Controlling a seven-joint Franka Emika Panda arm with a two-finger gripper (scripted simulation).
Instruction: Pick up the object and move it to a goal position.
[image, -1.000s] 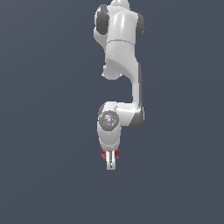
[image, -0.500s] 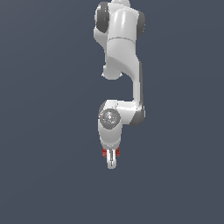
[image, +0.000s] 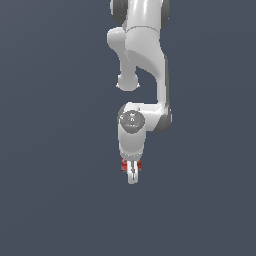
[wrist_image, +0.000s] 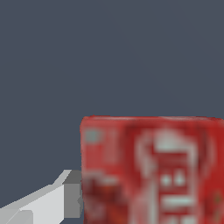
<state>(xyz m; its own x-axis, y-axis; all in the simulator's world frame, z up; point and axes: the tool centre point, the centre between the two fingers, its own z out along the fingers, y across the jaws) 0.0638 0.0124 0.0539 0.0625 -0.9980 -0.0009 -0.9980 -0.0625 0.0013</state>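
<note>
You see the arm reaching down so that its tool (image: 132, 172) stands over the red box (image: 123, 164), which shows on both sides of the fingers in the exterior view, so the fingers straddle it. In the wrist view one grey fingertip (wrist_image: 72, 199) touches the side of the box (wrist_image: 151, 170). The other finger is out of frame, so you cannot tell if the tool really clamps the box, or if the box rests on the bench (image: 50, 200).

Place: bare simulated scene
Backdrop: flat slate-grey everywhere, unshaded, no floor edge
Arm (image: 142, 75): smooth, untextured white render
</note>
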